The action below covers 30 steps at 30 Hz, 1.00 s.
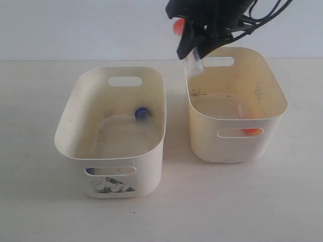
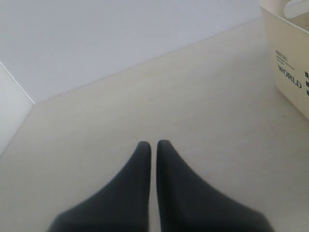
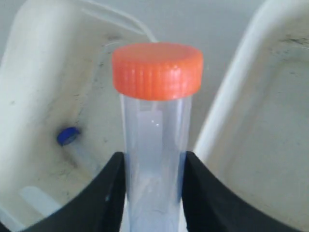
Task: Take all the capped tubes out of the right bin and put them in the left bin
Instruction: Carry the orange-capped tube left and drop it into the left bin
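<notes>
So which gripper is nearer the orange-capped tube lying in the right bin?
Right. The right gripper hangs above the back-left rim of the right bin, up behind the lying tube, gripping a second tube. The left gripper is outside the exterior view, over bare table, farther off.

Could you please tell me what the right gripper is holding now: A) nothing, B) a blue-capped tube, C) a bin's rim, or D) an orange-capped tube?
D: in the right wrist view the right gripper is clamped on the orange-capped tube, its clear body squeezed from both sides.
</notes>
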Each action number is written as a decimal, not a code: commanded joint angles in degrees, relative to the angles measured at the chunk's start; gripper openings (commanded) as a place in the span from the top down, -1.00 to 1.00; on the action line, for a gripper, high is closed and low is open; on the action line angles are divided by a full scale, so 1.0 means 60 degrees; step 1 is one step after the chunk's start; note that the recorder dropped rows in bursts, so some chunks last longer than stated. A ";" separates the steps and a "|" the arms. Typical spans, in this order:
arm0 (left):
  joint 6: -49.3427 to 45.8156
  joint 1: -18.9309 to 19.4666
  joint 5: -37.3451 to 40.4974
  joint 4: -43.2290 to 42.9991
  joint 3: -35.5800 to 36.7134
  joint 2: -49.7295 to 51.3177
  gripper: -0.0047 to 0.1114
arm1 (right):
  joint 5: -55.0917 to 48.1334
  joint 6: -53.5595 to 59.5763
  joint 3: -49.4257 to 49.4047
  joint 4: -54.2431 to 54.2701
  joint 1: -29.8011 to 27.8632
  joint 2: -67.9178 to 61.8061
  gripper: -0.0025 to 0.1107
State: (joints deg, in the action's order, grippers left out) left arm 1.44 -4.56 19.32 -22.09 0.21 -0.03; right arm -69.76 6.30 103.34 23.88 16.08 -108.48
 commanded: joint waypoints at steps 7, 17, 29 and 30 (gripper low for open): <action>0.0091 -0.0051 -0.0010 0.0027 -0.0035 0.0004 0.84 | 0.0579 0.1027 0.0032 -0.0549 0.2430 -0.0111 0.55; 0.0091 -0.0051 -0.0010 0.0027 -0.0035 0.0004 0.84 | 0.0887 0.0235 0.0032 -0.1212 0.2628 -0.0350 0.96; 0.0091 -0.0051 -0.0010 0.0027 -0.0035 0.0004 0.84 | -0.0034 -0.4868 0.0032 -0.8311 0.2628 -0.0202 0.94; 0.0091 -0.0051 -0.0010 0.0027 -0.0035 0.0004 0.84 | -0.0034 -0.4888 0.0032 -0.8468 0.2583 -0.0233 0.94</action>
State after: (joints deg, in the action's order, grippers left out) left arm 1.44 -4.56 19.32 -22.09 0.21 -0.03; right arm -69.57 -20.47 103.34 -21.29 31.91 -110.07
